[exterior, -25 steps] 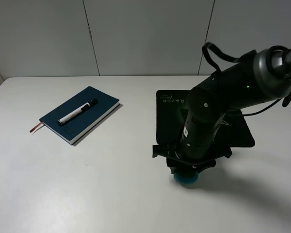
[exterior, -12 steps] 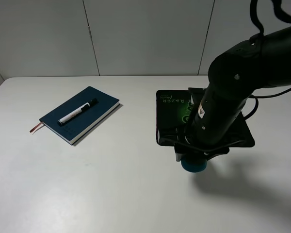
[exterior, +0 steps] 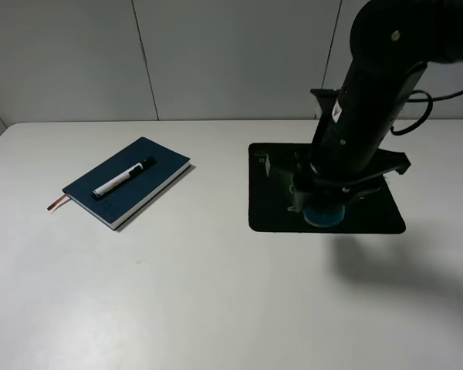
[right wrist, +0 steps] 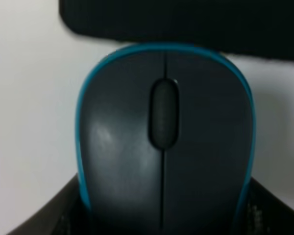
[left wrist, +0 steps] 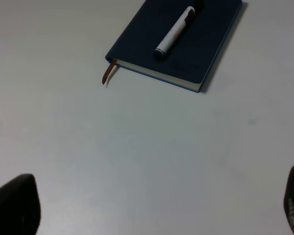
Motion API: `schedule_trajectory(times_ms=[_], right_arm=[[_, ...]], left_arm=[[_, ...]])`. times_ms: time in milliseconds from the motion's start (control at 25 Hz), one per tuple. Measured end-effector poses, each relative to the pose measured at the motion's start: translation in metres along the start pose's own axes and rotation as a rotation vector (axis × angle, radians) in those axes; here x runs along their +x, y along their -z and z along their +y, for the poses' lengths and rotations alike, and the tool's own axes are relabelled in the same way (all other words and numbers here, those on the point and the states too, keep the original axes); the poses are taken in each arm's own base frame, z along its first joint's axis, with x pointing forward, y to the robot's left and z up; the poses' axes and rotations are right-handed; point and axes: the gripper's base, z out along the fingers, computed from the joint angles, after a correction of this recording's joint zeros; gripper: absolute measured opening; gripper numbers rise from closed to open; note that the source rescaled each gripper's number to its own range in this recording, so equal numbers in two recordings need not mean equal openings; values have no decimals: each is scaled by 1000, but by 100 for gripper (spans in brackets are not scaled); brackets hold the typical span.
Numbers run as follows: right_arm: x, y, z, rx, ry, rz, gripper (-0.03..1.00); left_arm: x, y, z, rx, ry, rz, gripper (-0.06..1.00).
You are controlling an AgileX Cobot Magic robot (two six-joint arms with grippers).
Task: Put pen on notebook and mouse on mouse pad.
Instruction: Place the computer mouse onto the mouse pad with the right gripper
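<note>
The right gripper (exterior: 322, 206) clamps the mouse (right wrist: 164, 132) over the mouse pad (exterior: 272, 212).
Its jaws pinch the teal sides, above the pad's near edge. The left gripper (left wrist: 154, 203) hangs spread wide over the table (left wrist: 137, 147); beyond it the pen (left wrist: 175, 32) lies on the notebook (left wrist: 210, 44).

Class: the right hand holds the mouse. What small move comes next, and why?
Probably shift the right hand deeper over the mouse pad before lowering: the right wrist view shows white table behind most of the mouse, pad only past its front.
</note>
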Motion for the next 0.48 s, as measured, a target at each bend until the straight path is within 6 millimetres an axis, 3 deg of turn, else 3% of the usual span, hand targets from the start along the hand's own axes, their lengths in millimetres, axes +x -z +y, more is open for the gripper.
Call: schedule_trajectory(times_ms=[240, 480], right_arm=[[-36, 14, -29, 22, 29, -18, 3], [-69, 3, -38, 38, 81, -11, 3]], left_arm=[[0, 0, 0, 0, 0, 0, 100], [0, 0, 0, 0, 0, 0, 100]])
